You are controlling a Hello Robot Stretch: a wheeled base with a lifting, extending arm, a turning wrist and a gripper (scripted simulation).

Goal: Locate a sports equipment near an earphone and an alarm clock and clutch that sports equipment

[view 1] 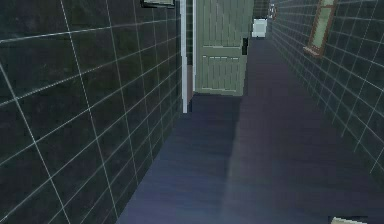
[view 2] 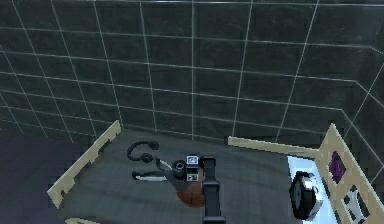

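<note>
The hand [view 2: 165, 174] sits at the end of the arm [view 2: 212, 200], low over a dark counter [view 2: 110, 185] with pale wooden rims. An orange-brown ball [view 2: 190, 181], the likely sports equipment, lies on the counter right at the hand, between it and the arm. With things lying at and behind the fingers, I cannot tell whether the hand holds anything. Just beyond the hand, to its left, lies a dark curved headset [view 2: 143, 152]. Well to the right, near the counter's right rim, stands a dark clock-like block [view 2: 303, 194], with a small purple thing [view 2: 337, 167] beyond it. A dark tiled wall [view 2: 200, 70] rises behind the counter. In the forward view, a dark blue floor [view 1: 250, 150] runs between tiled walls past a grey-green door on the left to a small white object near the far end.
</note>
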